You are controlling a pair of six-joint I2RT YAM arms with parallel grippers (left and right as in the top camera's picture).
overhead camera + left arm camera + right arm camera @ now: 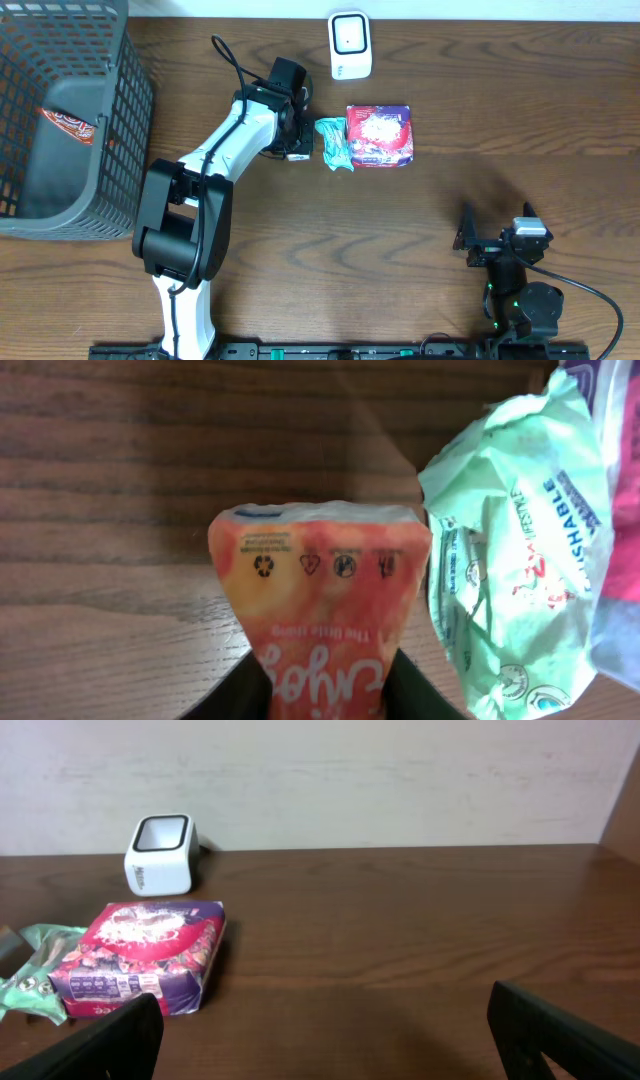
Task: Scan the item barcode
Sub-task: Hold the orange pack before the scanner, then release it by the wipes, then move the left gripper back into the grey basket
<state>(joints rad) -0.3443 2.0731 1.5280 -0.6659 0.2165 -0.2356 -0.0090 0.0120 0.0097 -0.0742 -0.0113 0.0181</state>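
**A:** Where is the item?

**B:** The orange plastic pouch (pixel 320 590), printed with small recycling marks, is in the left gripper (pixel 328 670). The fingers are pressed against its narrow waist from both sides. It is in front of the white box-shaped scanner (pixel 350 45) and a little to the scanner's left, over the dark wooden surface (pixel 500 120).

**A:** What crowds it?

**B:** A crumpled green foil packet (pixel 335 143) lies just beside the pouch, on its right. Straight in front of the scanner sits a red-and-purple cardboard box (pixel 380 135), and the green packet touches its left edge. The packet lies between the left gripper and the box.

**A:** And the other arm?

**B:** The right gripper (pixel 325 1025) has its fingers spread wide apart. It is well away from the scanner, toward the near right, and its camera faces the scanner and the box.

**A:** Anything else?

**B:** A grey mesh basket (pixel 130 100) stands far to the scanner's left, with an orange-and-white packet (pixel 68 124) lying inside.
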